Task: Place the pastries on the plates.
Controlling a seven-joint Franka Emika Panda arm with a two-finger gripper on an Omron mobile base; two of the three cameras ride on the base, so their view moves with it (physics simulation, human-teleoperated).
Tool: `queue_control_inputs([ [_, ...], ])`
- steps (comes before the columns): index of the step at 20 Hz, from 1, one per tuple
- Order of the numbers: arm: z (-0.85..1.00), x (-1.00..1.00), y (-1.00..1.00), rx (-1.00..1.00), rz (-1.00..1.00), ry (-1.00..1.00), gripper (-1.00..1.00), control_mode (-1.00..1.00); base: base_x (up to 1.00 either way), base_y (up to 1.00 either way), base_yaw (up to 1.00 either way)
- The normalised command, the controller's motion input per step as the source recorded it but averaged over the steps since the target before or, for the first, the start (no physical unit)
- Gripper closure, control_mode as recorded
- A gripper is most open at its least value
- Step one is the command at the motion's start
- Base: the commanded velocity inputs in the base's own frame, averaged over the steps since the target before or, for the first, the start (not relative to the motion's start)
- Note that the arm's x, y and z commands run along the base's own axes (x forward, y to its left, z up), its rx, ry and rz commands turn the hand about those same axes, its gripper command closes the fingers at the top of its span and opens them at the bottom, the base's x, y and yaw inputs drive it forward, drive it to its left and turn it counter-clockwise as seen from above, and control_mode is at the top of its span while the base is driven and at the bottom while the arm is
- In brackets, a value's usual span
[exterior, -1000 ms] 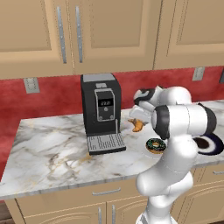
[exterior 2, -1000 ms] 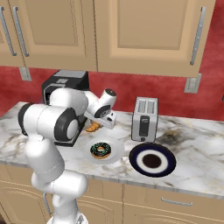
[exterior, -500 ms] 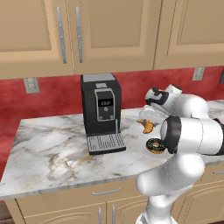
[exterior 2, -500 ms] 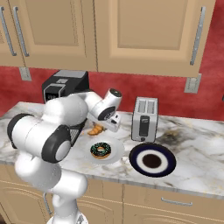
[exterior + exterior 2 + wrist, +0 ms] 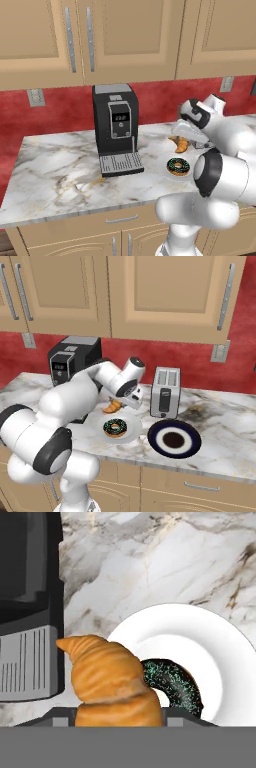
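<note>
Golden croissant (image 5: 114, 684) sits gripped in the claw (image 5: 186, 143) above the bench (image 5: 60, 170). Chocolate donut (image 5: 115, 427) rests on the white plate (image 5: 134, 429)

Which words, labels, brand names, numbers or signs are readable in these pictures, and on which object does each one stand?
No text can be read in any view.
Coffee machine: its small front display shows faint light marks, too small and blurred to read.
Toaster: no legible label or marking.
White plate, navy plate, donut, croissant: no writing seen.
</note>
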Motion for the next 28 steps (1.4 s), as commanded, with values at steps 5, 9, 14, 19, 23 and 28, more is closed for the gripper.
queue_control_inputs([
  [5,0.06,-0.26,-0.65,-0.01,0.0,-0.03,1.0,-1.0,0.0,0.0,0.0],
  [9,0.0,-0.24,-0.68,-0.12,-0.02,-0.01,1.0,-1.0,0.0,0.0,0.0],
  [14,0.0,-0.21,-0.58,-0.19,-0.03,0.0,1.0,-1.0,0.0,0.0,0.0],
  [19,0.0,-0.06,-0.45,-0.22,-0.04,0.04,1.0,-1.0,0.0,0.0,0.0],
  [23,0.0,-0.02,-0.37,-0.17,-0.08,0.14,1.0,-1.0,0.0,0.0,0.0],
  [28,0.0,0.0,-0.3,-0.07,-0.1,0.12,1.0,-1.0,0.0,0.0,0.0],
])
